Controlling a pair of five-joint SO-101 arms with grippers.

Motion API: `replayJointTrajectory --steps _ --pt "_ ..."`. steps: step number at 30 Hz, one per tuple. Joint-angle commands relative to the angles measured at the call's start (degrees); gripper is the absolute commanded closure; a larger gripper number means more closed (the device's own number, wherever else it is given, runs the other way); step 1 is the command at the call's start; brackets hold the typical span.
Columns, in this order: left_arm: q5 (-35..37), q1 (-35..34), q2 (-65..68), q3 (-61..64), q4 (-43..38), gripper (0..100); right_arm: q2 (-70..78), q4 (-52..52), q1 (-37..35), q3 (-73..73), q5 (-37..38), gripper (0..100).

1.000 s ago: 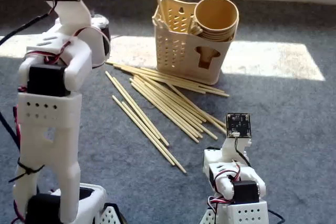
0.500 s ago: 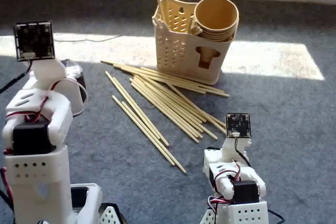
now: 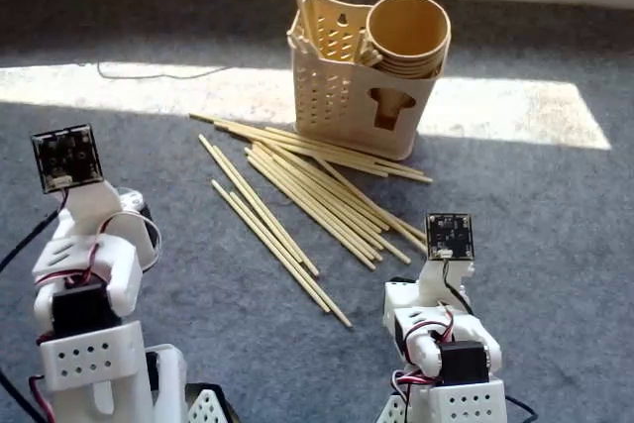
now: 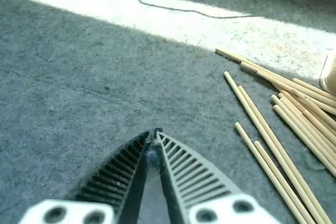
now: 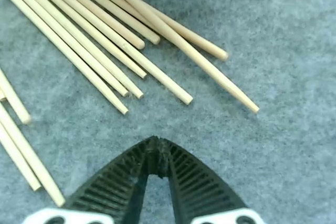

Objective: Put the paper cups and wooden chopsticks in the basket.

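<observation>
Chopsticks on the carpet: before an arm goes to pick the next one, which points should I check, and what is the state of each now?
1. Loose chopsticks in sight: ok, many lie in front of the basket.
2. The left claw is empty: ok, shut on nothing, over bare carpet.
3. The right claw is empty: ok, shut on nothing, close to chopstick ends.
4. A claw open for a grasp: not ok, both are shut.
5. The basket stands upright: ok.
6. The cups are in the basket: ok, stacked inside.
</observation>
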Motion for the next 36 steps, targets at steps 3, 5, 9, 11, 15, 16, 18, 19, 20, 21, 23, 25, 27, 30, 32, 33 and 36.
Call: replayJointTrajectory --steps 3,5,9,11,15,16,18,19,20,21,23,25,27,30,32,33,36 --pt "-0.4 -0.8 -7.8 8.0 -1.1 99 -0.2 0.6 0.4 8.6 -0.2 99.2" --pt "-0.4 -0.6 -10.7 12.4 -1.4 99 -0.2 0.7 0.5 8.6 -0.2 99.2" --pt "-0.4 -0.8 -17.9 19.6 -2.7 99 -0.2 0.8 0.6 6.4 -0.2 99.2" --pt "-1.3 -0.9 -22.2 22.3 -2.7 99 -0.2 0.9 1.8 2.4 -0.2 99.2" --pt "-6.3 -1.0 -31.4 27.6 -2.6 99 -0.2 0.9 9.6 -3.8 -0.1 99.2" --pt "-6.9 -1.5 -33.0 27.9 -2.6 99 -0.2 0.7 10.6 -5.0 -0.1 99.2" --pt "-6.9 -3.4 -33.0 28.5 -2.6 99 -0.2 0.8 10.8 -6.8 -0.1 99.2" --pt "-6.9 -4.1 -32.6 28.4 -2.6 99 -0.2 0.8 10.8 -7.8 -0.1 99.2" --pt "-6.9 -4.7 -32.0 28.5 -2.6 99 -0.2 0.7 10.8 -8.7 -0.1 99.2" --pt "-6.9 -5.2 -31.6 28.9 -2.6 99 -0.2 0.5 10.8 -9.9 -0.1 99.2" --pt "-7.0 -5.4 -31.7 29.5 -2.6 99 -0.2 0.2 10.8 -12.4 2.8 99.2" --pt "-7.1 -5.4 -31.7 30.0 -2.6 99 -0.2 -1.6 10.8 -13.8 8.9 99.2" --pt "-7.1 -5.2 -31.7 30.2 -2.7 99 -0.2 -3.8 10.8 -14.3 13.6 99.2" --pt "-7.1 -5.1 -31.7 30.5 -2.6 99 -0.1 -6.6 10.8 -14.5 17.3 99.2" --pt "-7.2 -5.1 -31.7 31.8 -3.0 99 -0.1 -7.0 10.7 -14.7 18.5 99.1" --pt "-7.6 -5.1 -31.7 32.0 -3.0 99 -0.1 -6.9 10.4 -15.3 19.0 99.1" --pt "-10.4 -5.1 -31.7 32.2 -3.0 99 0.8 -4.3 7.5 -20.4 19.3 99.1"
